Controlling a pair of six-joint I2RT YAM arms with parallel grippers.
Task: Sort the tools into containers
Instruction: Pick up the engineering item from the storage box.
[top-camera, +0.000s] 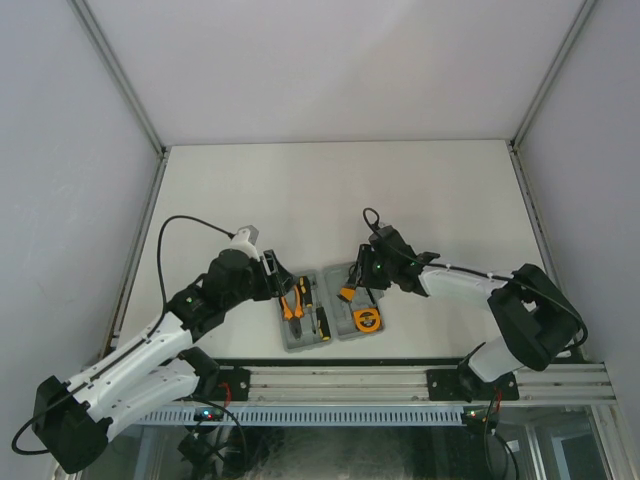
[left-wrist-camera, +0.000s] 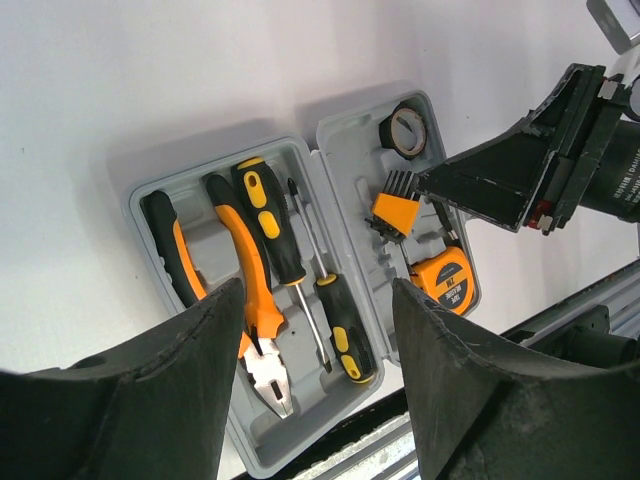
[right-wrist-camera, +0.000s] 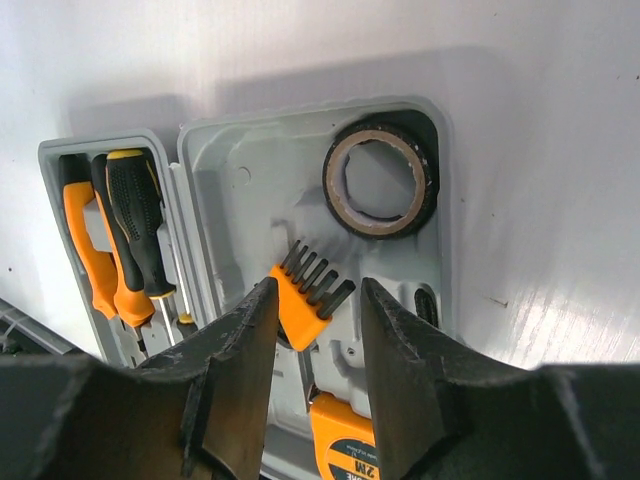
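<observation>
A grey hinged plastic tool case (left-wrist-camera: 345, 160) lies open on the white table (top-camera: 340, 190), near its front edge.
Left half: orange-handled pliers (left-wrist-camera: 245, 270) leftmost, two black-and-orange screwdrivers (left-wrist-camera: 265, 215) side by side to their right. Right half: small dark ring (left-wrist-camera: 406, 131) in the far recess, small black-orange bit set (left-wrist-camera: 395, 212) tilted mid-way, round orange tape measure (left-wrist-camera: 443, 283) nearest the arms.

The top camera looks down from high behind; both wrist cameras hover close over the case (left-wrist-camera: 350, 150), which all share.
</observation>
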